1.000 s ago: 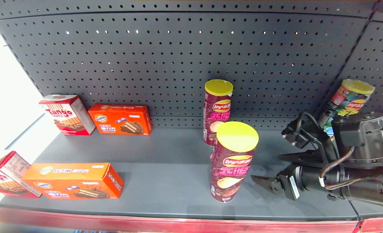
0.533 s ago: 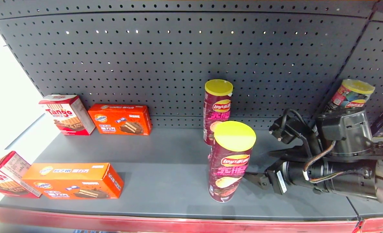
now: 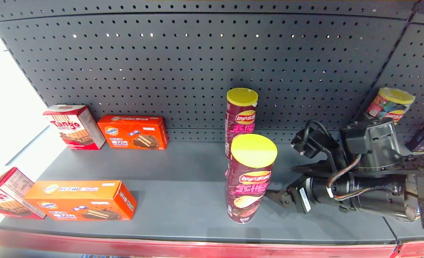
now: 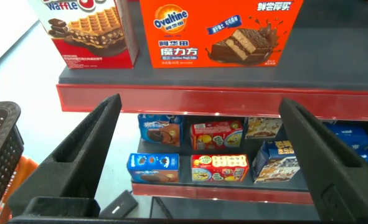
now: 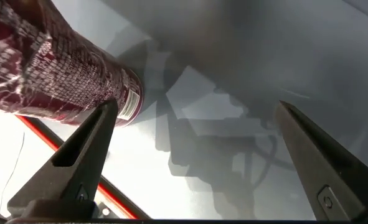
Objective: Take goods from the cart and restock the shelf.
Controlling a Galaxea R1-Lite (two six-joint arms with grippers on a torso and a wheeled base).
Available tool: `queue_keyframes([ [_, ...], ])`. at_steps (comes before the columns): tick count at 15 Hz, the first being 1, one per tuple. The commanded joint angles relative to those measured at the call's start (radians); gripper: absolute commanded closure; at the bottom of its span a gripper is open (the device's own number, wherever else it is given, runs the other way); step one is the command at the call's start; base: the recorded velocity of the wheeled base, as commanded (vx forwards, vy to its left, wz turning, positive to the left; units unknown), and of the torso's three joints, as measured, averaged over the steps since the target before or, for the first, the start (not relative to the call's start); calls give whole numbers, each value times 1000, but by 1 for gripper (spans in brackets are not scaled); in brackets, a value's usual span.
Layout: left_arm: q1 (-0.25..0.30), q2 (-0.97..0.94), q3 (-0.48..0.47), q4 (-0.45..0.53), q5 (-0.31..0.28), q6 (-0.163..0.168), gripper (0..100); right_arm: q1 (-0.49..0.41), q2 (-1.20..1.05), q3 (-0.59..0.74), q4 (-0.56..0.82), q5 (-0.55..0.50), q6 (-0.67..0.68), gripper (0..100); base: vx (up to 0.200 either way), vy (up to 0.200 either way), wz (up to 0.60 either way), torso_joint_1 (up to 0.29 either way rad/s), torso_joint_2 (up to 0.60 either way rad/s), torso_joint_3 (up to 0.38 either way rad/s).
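Jaws on the right gripper (image 3: 282, 182) stand wide apart with nothing between them, lying low over the grey shelf (image 3: 183, 200). Just off their tips stands the front chip can (image 3: 249, 179), upright near the shelf's front edge. In the right wrist view its base (image 5: 59, 74) sits beside one finger (image 5: 84, 162), and I cannot tell whether they touch. Its yellow lid is on, so the contents stay hidden. Farther from the jaws, against the perforated back panel, a second chip can (image 3: 241, 118) stands upright, lidded the same way. Behind the arm, a third can (image 3: 389, 104) leans tilted in the neighbouring bay.

Well away from those jaws, across the shelf, lie two orange snack boxes (image 3: 79, 200) (image 3: 133, 132) and two red-and-white wafer boxes (image 3: 75, 126) (image 3: 5, 193), all closed.

The left gripper (image 4: 199, 102) hangs lower, jaws also apart and holding nothing. Beyond them the shelf's red front lip (image 4: 221, 99) shows, with an orange box (image 4: 221, 31) and a waffle box (image 4: 87, 31) above it, and rows of small packets (image 4: 215, 155) on the shelves below. A black mesh basket (image 4: 0, 149) sits beside one finger; what it holds cannot be seen.
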Motion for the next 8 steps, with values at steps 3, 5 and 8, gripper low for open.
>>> queue_keyframes([
  [3,0,1,0,0,1,0,0,11,3,0,-1,0,0,0,0,0,0,0,0,0],
  [5,0,1,0,0,1,0,0,14,1,0,-1,0,0,0,0,0,0,0,0,0],
  [8,0,1,0,0,1,0,0,13,-7,3,-1,-3,1,0,0,0,0,0,0,0],
])
